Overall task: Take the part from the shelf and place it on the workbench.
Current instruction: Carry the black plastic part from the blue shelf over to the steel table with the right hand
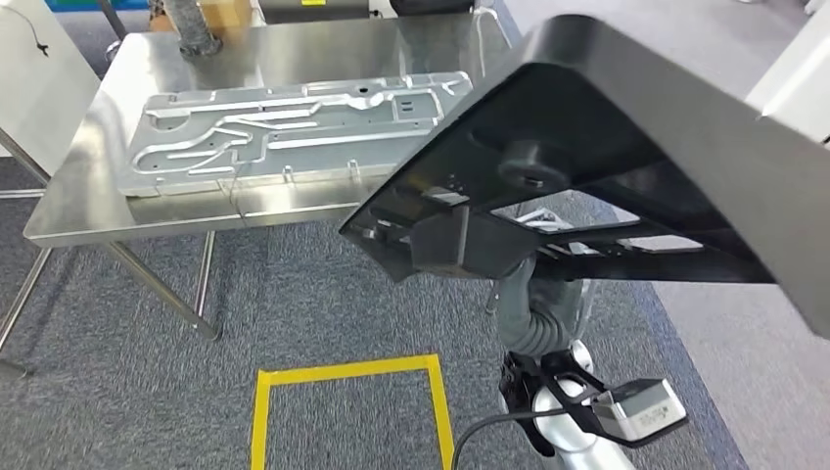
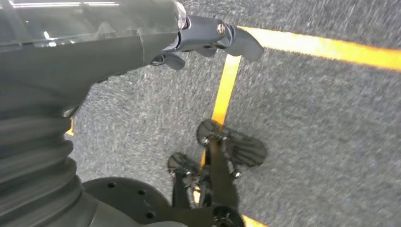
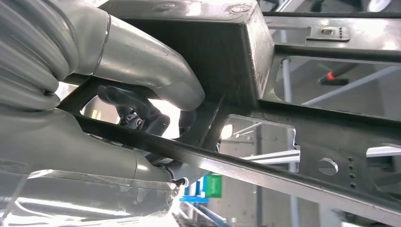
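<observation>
A steel workbench [image 1: 88, 186] stands ahead of the raised right hand [image 3: 142, 101], off to its left, and carries a flat machined aluminium plate [image 1: 294, 122] that takes up much of its top; a grey ribbed object [image 1: 194, 29] stands at the far edge, well beyond the plate. On the grey carpet below the hand, yellow floor tape [image 1: 347, 372] marks a square. The black part [image 1: 626, 117], a large angular frame with open cut-outs, sits above and around the right hand, which grips one of its bars, thumb wrapped over a boxy section, holding it tilted in the air short of the workbench. The left hand [image 2: 208, 40] hangs over the carpet, fingers open and holding nothing.
</observation>
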